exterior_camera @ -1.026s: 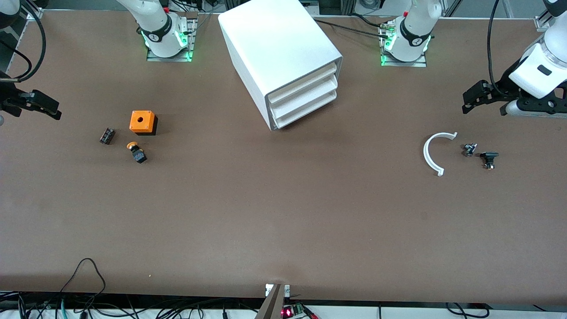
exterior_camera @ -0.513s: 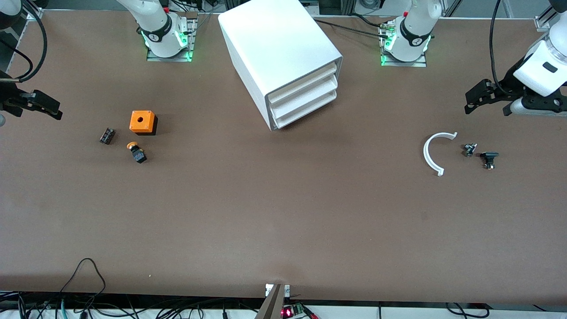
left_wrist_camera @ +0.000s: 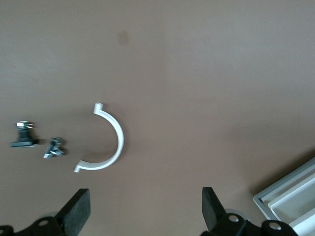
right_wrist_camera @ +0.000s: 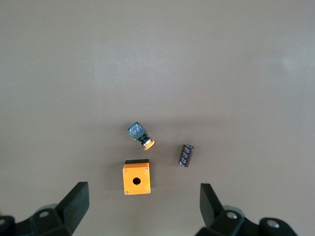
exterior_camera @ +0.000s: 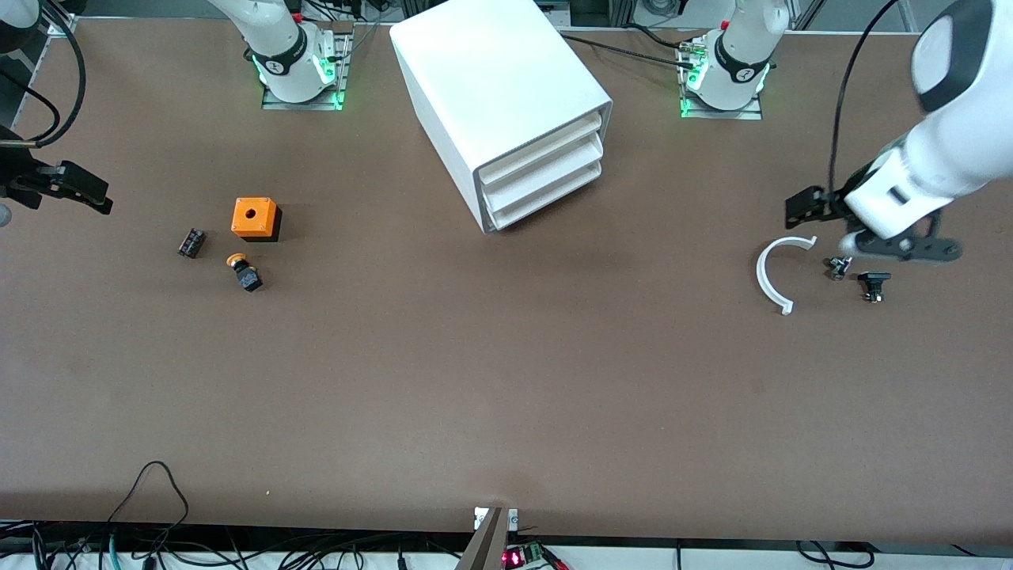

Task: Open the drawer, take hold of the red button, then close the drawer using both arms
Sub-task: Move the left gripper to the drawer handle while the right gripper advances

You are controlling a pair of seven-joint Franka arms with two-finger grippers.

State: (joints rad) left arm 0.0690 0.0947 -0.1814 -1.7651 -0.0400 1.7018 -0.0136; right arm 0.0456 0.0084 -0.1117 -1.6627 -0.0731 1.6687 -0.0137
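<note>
white box cabinet (exterior_camera: pixel 506 111) mid-table, its three white plastic tray drawers (exterior_camera: pixel 546 170) all shut. red-capped button not visible. left gripper (left_wrist_camera: pixel 142 216) spread, empty, over table just above white curved plastic half-ring (exterior_camera: pixel 775 273). right gripper (right_wrist_camera: pixel 140 214) spread, empty, waits at right arm's table end, orange cube with hole (right_wrist_camera: pixel 136 180) below it.

front cam high, faces arms; wrist cams look down; all share table (exterior_camera: pixel 506 380).
</note>
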